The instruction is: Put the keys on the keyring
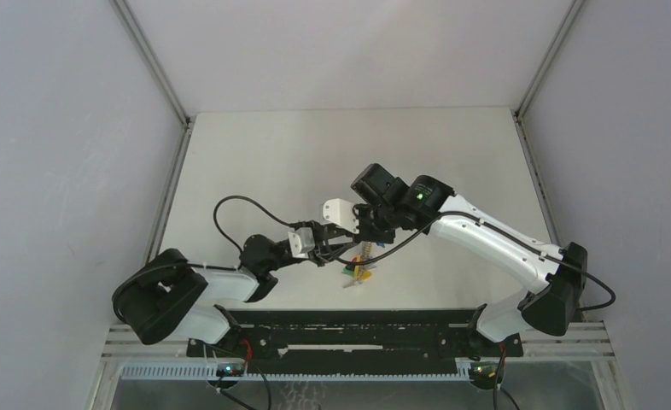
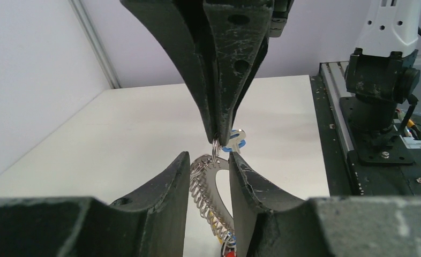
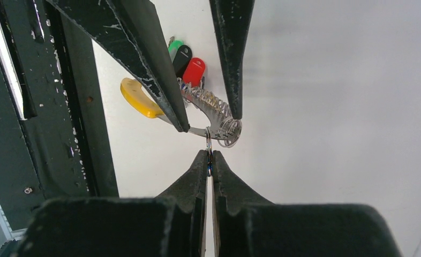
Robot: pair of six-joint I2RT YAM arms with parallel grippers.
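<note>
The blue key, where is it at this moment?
In the left wrist view, the blue key is at centre, held at the right gripper's closed tips, just above the keyring between the left gripper's fingers.

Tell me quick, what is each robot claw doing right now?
Left gripper: closed on the keyring.
Right gripper: closed, pinching the little ring that carries the blue key.
</note>
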